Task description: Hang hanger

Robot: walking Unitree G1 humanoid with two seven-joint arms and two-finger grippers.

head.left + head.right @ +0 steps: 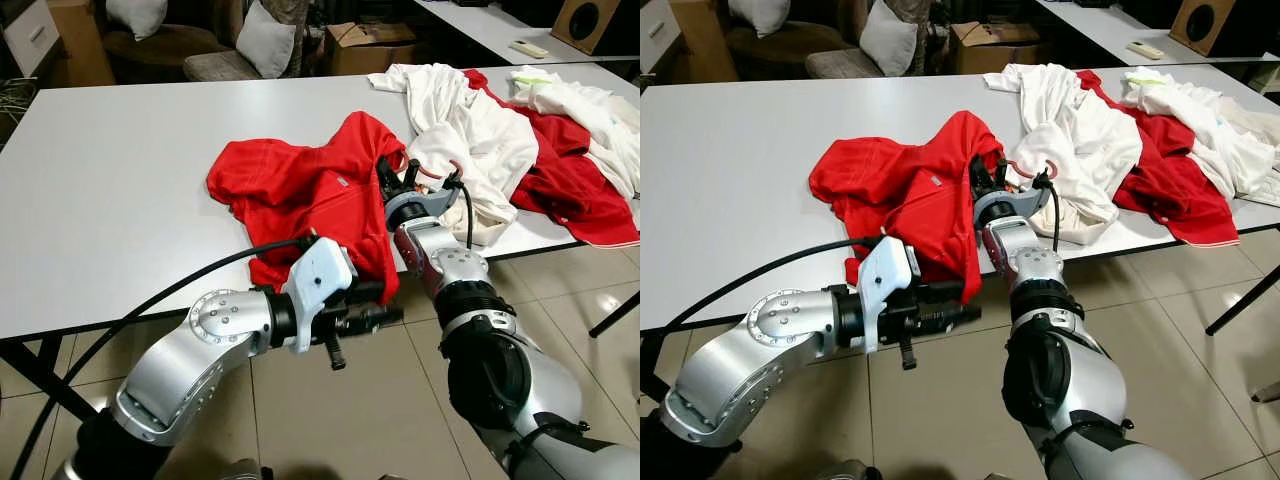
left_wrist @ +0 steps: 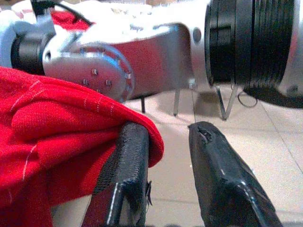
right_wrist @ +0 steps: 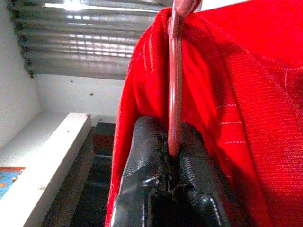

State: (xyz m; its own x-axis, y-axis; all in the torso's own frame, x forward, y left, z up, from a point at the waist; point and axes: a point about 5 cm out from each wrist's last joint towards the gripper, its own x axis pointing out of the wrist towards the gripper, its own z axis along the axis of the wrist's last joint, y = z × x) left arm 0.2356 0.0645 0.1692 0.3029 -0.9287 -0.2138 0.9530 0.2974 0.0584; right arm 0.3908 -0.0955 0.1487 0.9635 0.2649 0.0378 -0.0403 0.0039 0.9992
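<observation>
Two silver arms reach toward the near edge of a smooth white table (image 1: 120, 200). At that edge, the left gripper (image 1: 375, 305) sits beside the hanging hem of a crumpled red shirt (image 1: 310, 190); its ribbed black fingers (image 2: 125, 179) stand narrowly apart, with a fold of the knit red cloth lying against one and bare floor showing in the gap between them. Just above the edge, the right gripper (image 3: 168, 182) is clamped tight on a thin, curved pinkish rod, the hanger (image 3: 175, 85), which runs up from between the padded fingers with red fabric draped around it. In the head views the hanger's rounded hook (image 1: 1025, 168) shows at the far side of that gripper, between the red shirt and a heap of soft white clothes (image 1: 470, 130). Further along the table toward its right end, more red cloth (image 1: 575, 180) lies under and beside the white pile. Beyond the table's far edge stand cushions (image 1: 265, 40) and a cardboard box (image 1: 365, 45).
</observation>
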